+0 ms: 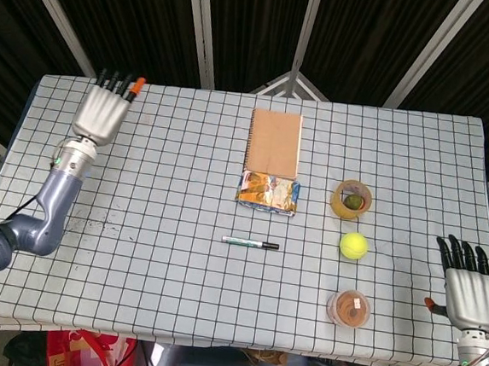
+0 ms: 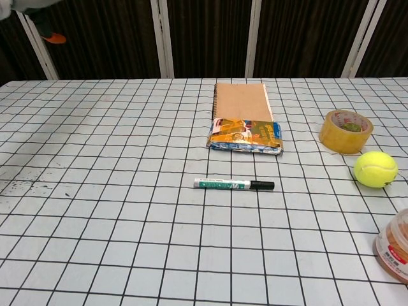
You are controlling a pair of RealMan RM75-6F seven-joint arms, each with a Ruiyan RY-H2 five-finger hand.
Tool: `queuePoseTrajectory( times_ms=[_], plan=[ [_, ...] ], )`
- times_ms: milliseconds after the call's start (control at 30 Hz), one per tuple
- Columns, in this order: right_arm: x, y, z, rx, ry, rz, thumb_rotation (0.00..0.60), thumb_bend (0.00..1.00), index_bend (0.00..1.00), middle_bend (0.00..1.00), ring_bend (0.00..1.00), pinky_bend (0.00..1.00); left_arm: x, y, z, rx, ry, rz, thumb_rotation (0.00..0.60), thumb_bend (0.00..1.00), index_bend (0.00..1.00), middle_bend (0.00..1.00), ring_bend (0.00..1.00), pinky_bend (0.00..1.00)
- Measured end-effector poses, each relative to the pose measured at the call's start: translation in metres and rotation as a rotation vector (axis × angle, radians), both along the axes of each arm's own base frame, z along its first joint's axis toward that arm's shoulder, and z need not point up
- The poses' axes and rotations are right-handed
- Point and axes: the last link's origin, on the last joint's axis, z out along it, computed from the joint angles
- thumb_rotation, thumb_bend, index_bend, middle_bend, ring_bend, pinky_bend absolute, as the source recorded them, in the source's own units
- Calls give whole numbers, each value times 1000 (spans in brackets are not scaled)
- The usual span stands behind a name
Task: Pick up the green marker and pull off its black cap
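The green marker (image 1: pixel 245 242) (image 2: pixel 223 184) lies flat near the middle of the checked table, its black cap (image 1: pixel 270 246) (image 2: pixel 262 185) pointing right. My left hand (image 1: pixel 103 111) is raised over the far left of the table, fingers stretched out and holding nothing; only a sliver of it shows in the chest view's top left corner. My right hand (image 1: pixel 467 288) hovers just inside the table's right edge, fingers straight and empty. Both hands are far from the marker.
A brown notebook (image 1: pixel 275 142) with a colourful packet (image 1: pixel 268 191) at its near end lies behind the marker. To the right are a tape roll (image 1: pixel 351 199), a yellow tennis ball (image 1: pixel 354 245) and a small round jar (image 1: pixel 349 308). Black scuff marks (image 1: pixel 95 221) stain the cloth at left.
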Motion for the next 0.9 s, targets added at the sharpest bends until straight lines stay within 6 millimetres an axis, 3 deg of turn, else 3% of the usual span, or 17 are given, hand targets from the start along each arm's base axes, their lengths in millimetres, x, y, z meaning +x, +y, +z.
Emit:
queuePoseTrajectory(
  times_ms=[200,367,600,900],
  plan=[
    [-4,-1,-1,-4,-2,-21,600,77,0,0,0,0,31,1,-40,-114,157,-282,600,381,0,0,0,86],
    [-10,-3,-6,2,-11,-42,600,77,0,0,0,0,44,10,-67,-188,105,-360,600,381,47,0,0,141],
    [-20,-4,-11,20,-4,-65,600,77,0,0,0,0,68,12,-133,-301,-156,-245,600,405,182,57,0,70],
    [-25,-7,-18,38,-9,-78,600,77,0,0,0,0,96,29,-159,-430,-509,84,600,481,308,178,0,42]
  ],
)
